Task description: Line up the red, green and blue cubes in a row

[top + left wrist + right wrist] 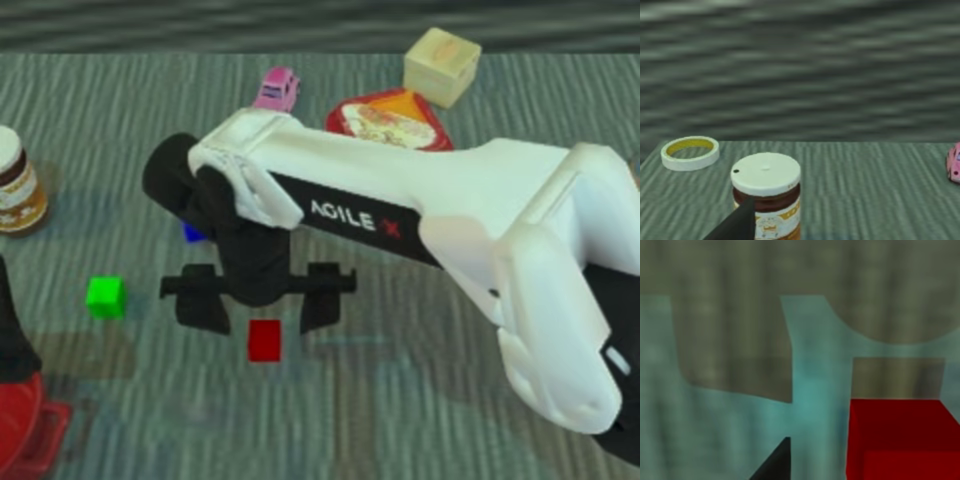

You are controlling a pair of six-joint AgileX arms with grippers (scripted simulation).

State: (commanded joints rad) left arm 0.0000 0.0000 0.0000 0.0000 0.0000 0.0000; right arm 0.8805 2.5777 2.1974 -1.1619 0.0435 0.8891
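Top view shows right gripper point(262, 308) spread above red cube point(264, 340), blue cube point(192, 234) half-hidden

The right arm stretches from the near right across the counter to its middle, wrist pointing down. The right gripper point(260, 305) hangs there with its fingers point(199, 296) spread wide to left and right. The left arm is parked at the near left edge.
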